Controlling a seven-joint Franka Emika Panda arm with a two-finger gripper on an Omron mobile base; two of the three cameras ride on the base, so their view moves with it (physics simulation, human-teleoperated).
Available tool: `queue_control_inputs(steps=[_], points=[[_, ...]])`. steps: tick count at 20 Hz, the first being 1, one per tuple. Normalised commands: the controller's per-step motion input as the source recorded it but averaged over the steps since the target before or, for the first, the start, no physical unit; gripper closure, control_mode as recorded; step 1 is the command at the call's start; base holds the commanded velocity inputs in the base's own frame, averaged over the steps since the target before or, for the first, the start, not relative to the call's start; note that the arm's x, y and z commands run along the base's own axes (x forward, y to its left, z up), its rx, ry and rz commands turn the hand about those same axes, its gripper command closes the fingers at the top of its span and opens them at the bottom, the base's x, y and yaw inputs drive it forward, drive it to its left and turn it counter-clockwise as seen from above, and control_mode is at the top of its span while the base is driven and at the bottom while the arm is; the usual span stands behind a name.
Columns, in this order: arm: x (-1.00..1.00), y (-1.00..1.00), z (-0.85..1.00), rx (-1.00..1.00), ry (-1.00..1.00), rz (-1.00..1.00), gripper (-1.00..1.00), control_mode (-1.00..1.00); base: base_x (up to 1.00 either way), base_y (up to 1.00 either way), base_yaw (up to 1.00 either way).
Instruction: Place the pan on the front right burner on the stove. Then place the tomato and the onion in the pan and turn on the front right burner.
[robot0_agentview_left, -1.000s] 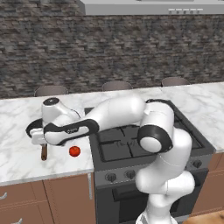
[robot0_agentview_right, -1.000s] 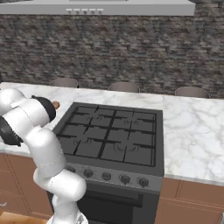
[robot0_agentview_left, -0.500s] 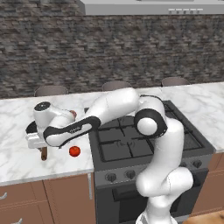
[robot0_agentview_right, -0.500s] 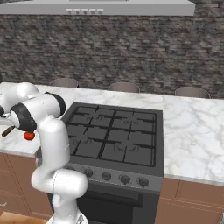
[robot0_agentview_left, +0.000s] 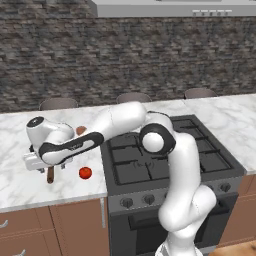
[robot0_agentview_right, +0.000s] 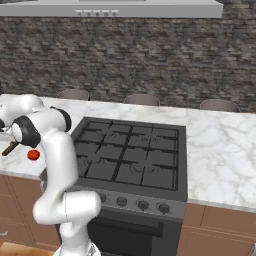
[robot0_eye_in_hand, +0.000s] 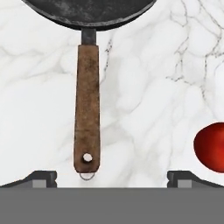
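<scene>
2 dark fingertips (robot0_eye_in_hand: 43, 177) sat spread as wide as they go at the bottom of the hand view, nothing between them, so the gripper (robot0_eye_in_hand: 112, 178) was holding zip. The arm reached from the base way out left over the marble counter (robot0_agentview_left: 20, 185), elbow bent above the stove (robot0_agentview_left: 165, 155), hand pointing down over the pan's (robot0_eye_in_hand: 87, 11) wooden handle (robot0_eye_in_hand: 86, 109). The pan lay flat on the counter left of the stove, the tomato (robot0_agentview_left: 85, 173) just beside the handle but not touching, and the onion (robot0_agentview_left: 80, 130) peeked out behind the forearm.

Tomato (robot0_agentview_left: 85, 173) on counter (robot0_agentview_left: 20, 182) — beside stove (robot0_agentview_left: 165, 157).
</scene>
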Motion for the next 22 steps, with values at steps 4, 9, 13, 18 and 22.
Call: queue_control_inputs(steps=[4,9,13,18,22], points=[[0.22,0.0,-0.22,0.0,0.03,0.0,-1.0,-1.0,0.0,0.0,0.0],[0.15,0.0,-0.3,0.0,0.03,0.0,-1.0,-1.0,0.0,0.0,0.0],[0.16,0.0,-0.31,0.0,0.02,0.0,-1.0,-1.0,0.0,0.0,0.0],[0.25,0.0,-0.23,0.0,0.01,0.0,-1.0,-1.0,0.0,0.0,0.0],[0.23,0.0,-0.27,0.0,0.03,0.0,-1.0,-1.0,0.0,0.0,0.0]])
